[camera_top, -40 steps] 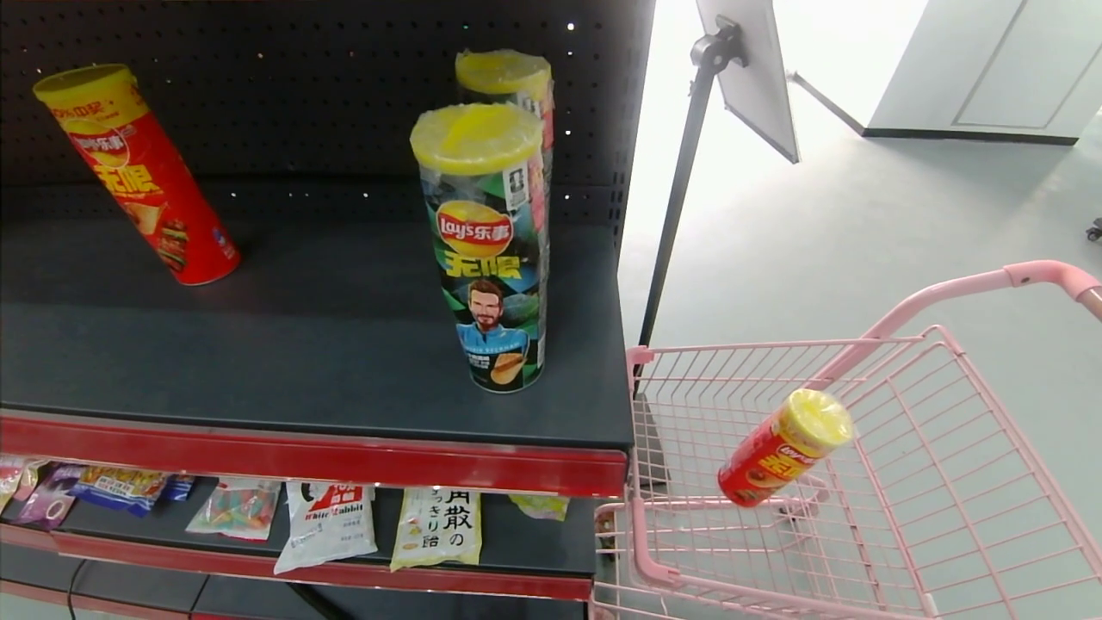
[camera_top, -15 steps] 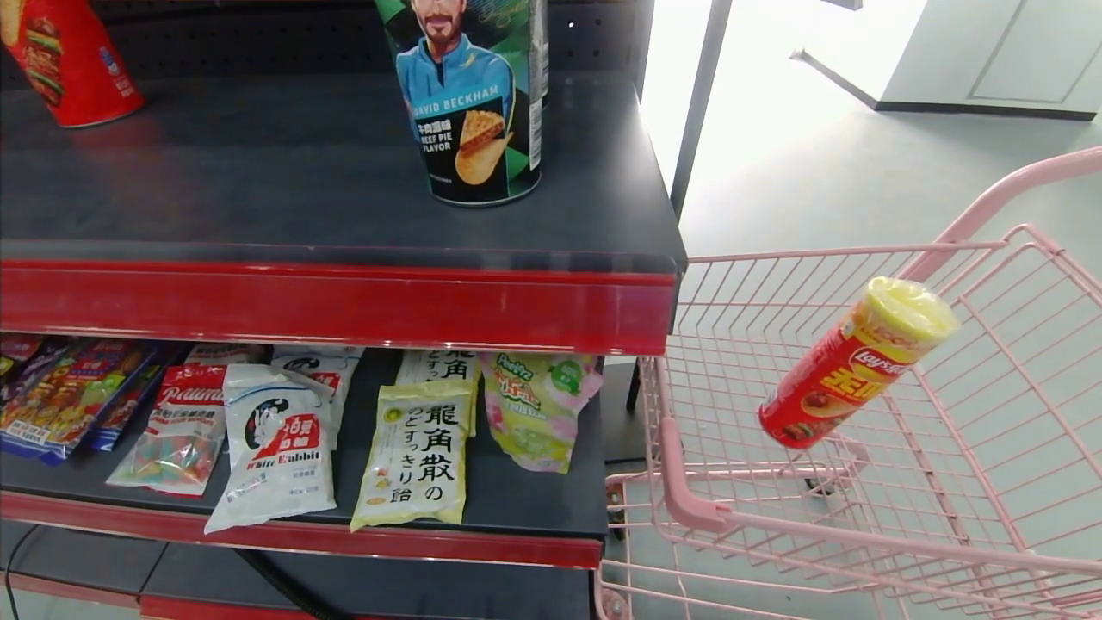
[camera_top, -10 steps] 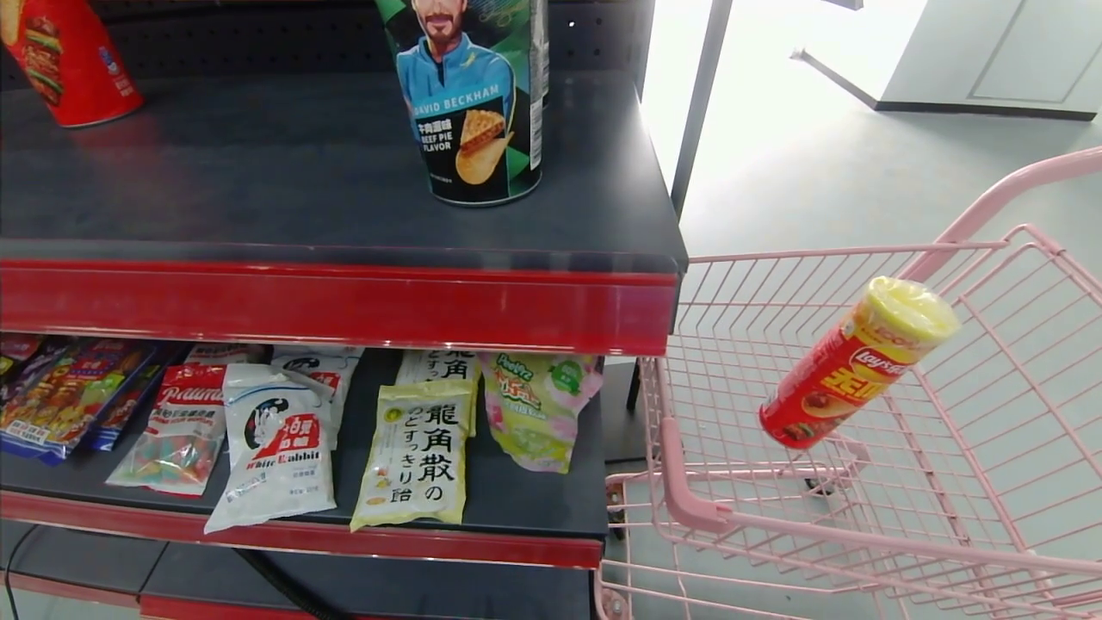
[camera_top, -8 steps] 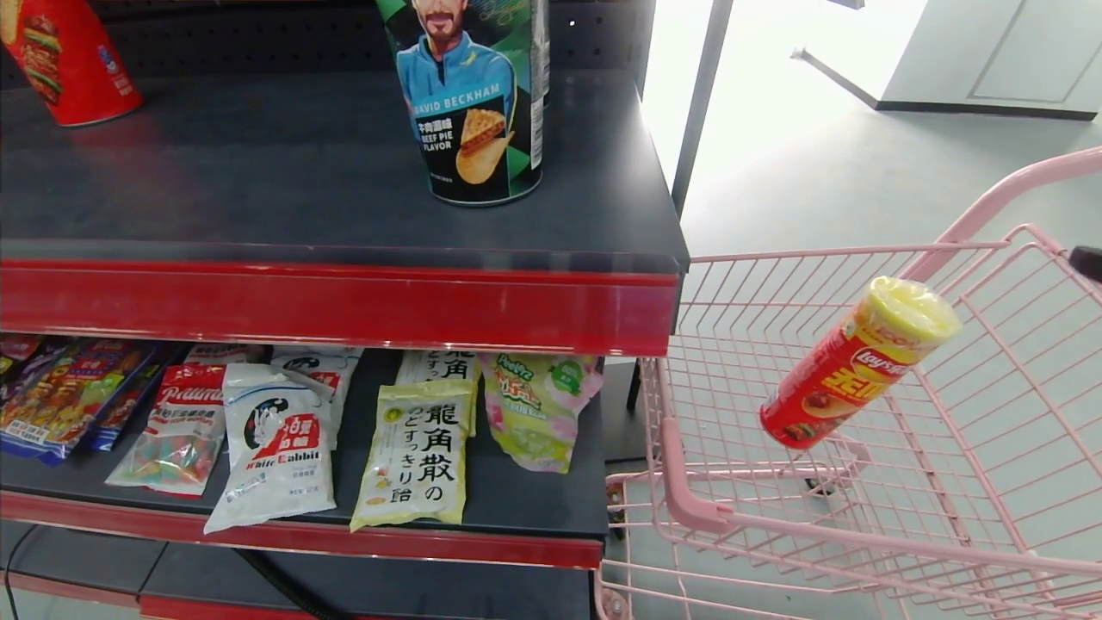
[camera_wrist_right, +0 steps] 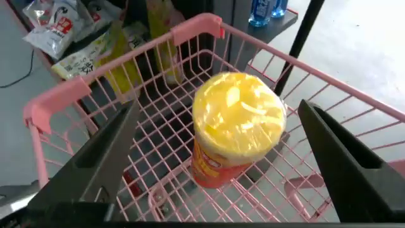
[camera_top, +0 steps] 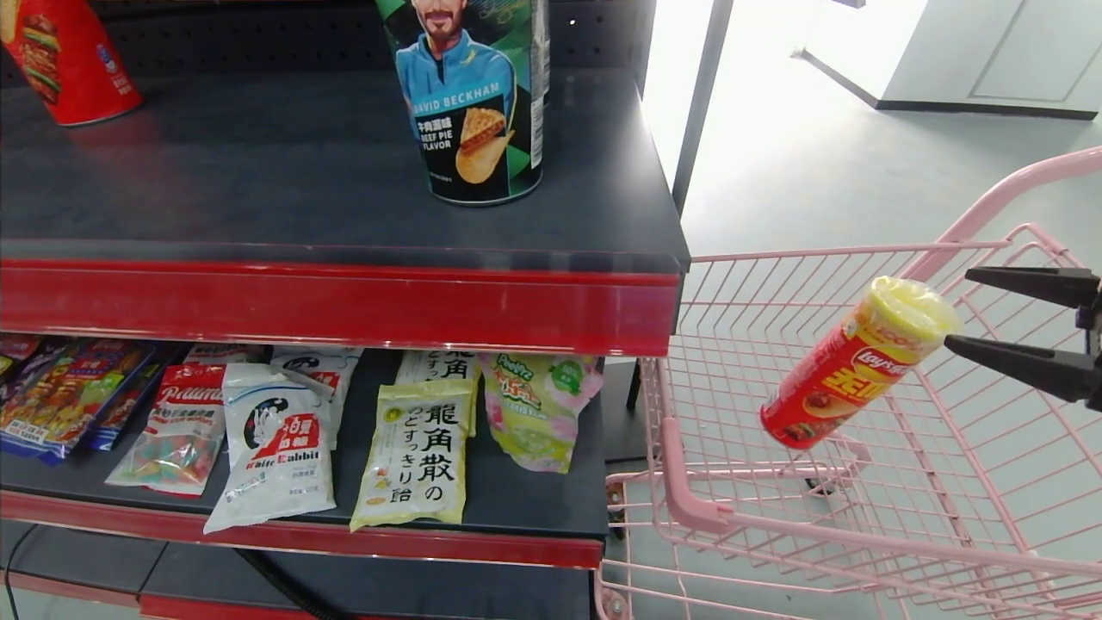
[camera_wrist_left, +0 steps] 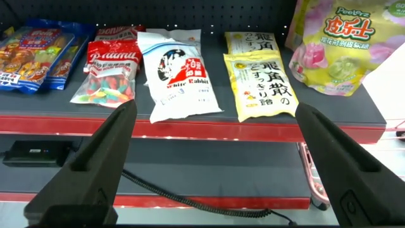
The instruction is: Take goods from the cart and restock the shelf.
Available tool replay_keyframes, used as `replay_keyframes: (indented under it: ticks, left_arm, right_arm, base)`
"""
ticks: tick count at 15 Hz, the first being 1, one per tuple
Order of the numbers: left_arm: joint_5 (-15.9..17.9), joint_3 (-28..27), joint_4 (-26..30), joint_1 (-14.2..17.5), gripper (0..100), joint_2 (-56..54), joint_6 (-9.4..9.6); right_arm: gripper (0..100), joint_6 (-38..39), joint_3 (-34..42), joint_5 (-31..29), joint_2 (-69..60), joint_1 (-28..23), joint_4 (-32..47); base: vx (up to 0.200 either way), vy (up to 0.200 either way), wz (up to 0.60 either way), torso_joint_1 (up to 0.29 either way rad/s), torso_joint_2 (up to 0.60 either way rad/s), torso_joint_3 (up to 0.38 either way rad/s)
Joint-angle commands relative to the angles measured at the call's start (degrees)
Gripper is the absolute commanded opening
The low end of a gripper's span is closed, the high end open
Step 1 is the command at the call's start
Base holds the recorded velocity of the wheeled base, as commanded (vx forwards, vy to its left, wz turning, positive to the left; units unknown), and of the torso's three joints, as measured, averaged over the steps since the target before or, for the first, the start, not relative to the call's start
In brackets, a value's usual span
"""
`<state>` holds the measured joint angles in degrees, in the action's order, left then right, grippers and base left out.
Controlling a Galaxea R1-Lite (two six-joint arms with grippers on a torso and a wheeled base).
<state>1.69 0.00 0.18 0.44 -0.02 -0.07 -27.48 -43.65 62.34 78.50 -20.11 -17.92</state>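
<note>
Right hand [camera_top: 957,307] is over the pink wire shopping cart [camera_top: 689,508], fingers spread wide, gripping nothing. Straight ahead of it, lined up with the gap between its two black fingers [camera_top: 1020,363], is the red cardboard chip tube with the yellow plastic lid [camera_top: 848,370]. The tube leans at an angle inside the cart basket, lid end up and nearest the hand, bottom end pointing down and away from it. From the right wrist view the lid [camera_wrist_right: 237,123] sits between the fingers with space on both sides. From the head view the lower fingertip looks just beside the lid, and I can't tell if it touches.

Left hand [camera_wrist_left: 215,107] is wide open too and holds nothing. It's facing the lower dark shelf with the red front strip [camera_wrist_left: 190,123], where flat snack bags lie. A white bag [camera_wrist_left: 177,73] and a yellow-green bag [camera_wrist_left: 261,79] are right in front of it.

On the upper shelf board [camera_top: 336,306], off to the right hand's left, a green and black chip tube [camera_top: 469,103] stands upright.
</note>
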Motion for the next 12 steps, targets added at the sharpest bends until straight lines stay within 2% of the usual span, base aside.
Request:
replay_keyframes:
  ticks: [1,4,6,8,9,12]
  left_arm:
    - [0.0,0.0,0.0,0.1,100,0.0,-0.01]
    - [0.1,0.0,0.0,0.1,100,0.0,-0.01]
    - [0.1,0.0,0.0,0.1,100,0.0,-0.01]
    - [0.0,0.0,0.0,0.1,100,0.0,-0.01]
    - [0.0,0.0,0.0,0.1,100,0.0,-0.01]
    - [0.0,0.0,0.0,0.1,100,0.0,-0.01]
  right_arm:
    - [100,-3.0,2.0,3.1,5.9,-5.5,-0.1]
    - [100,-6.5,3.4,3.5,9.0,-8.6,0.0]
    - [100,-7.8,3.2,2.6,12.1,-8.9,0.0]
    - [100,-9.0,2.9,-1.0,14.3,-8.2,0.0]
    - [100,-9.3,2.3,-4.9,15.8,-7.2,0.0]
    - [100,-9.1,-2.3,-6.3,21.3,-6.8,0.7]
  base:
    - [0.0,0.0,0.0,0.0,0.0,0.0]
    - [0.0,0.0,0.0,0.0,0.0,0.0]
    - [0.0,0.0,0.0,0.0,0.0,0.0]
    - [0.0,0.0,0.0,0.0,0.0,0.0]
    - [0.0,0.0,0.0,0.0,0.0,0.0]
    - [0.0,0.0,0.0,0.0,0.0,0.0]
